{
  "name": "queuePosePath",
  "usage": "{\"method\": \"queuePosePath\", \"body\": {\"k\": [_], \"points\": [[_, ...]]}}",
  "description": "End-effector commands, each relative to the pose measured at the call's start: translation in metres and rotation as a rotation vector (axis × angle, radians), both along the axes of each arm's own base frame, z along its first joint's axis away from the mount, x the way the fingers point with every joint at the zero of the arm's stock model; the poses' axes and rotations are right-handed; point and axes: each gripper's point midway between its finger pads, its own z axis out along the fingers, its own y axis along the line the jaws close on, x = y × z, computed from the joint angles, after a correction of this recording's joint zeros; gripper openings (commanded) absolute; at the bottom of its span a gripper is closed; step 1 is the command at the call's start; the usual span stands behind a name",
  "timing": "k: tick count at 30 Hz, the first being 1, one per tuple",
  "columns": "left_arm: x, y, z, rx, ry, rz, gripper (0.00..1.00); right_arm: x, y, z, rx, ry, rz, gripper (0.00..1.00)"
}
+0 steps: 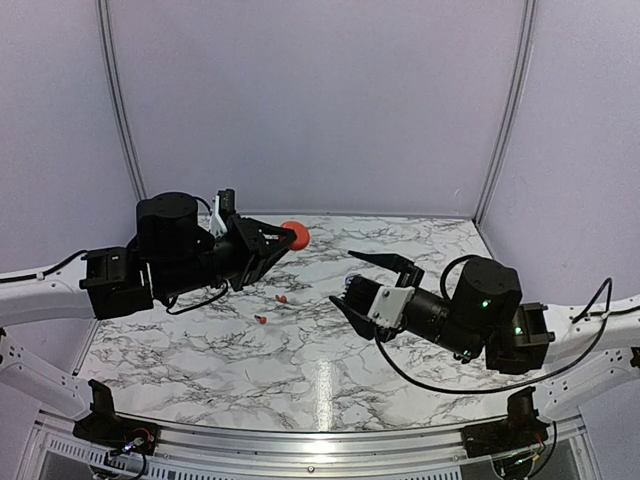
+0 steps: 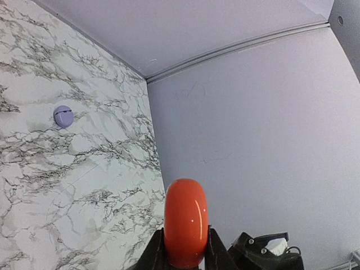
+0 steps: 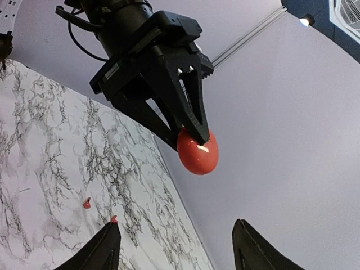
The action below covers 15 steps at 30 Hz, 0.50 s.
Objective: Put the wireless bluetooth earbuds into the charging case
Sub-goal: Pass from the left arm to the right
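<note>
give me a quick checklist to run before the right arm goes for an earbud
1. Red charging case secured: ok, pinched in the left gripper, lifted off the marble table.
2. Case lid open: not ok, it looks shut in every view.
3. Right gripper ready: ok, jaws apart, nothing between them.
4. Earbuds located: ok, two tiny red pieces lie apart on the marble between the arms.
5. Earbud orientation: cannot tell, too small.
6. Lavender case out of the way: ok, it sits off on the table, apart from the earbuds.
</note>
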Motion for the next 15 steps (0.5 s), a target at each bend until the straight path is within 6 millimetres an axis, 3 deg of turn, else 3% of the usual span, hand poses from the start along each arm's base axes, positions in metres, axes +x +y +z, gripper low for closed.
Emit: {"method": "queuePosePath", "body": {"k": [1, 4, 15], "points": [[0.001, 0.006, 0.001, -0.105, 0.117, 0.038, 0.00, 0.013, -0.008, 0.017, -0.018, -0.226, -0.193, 0.65], [-0.001, 0.003, -0.003, -0.126, 0.137, 0.025, 0.00, 0.011, -0.004, 0.012, -0.044, -0.318, -0.237, 0.57], [-0.012, -0.013, -0.008, -0.135, 0.153, -0.052, 0.00, 0.018, 0.004, 0.013, -0.084, -0.480, -0.353, 0.49]]}}
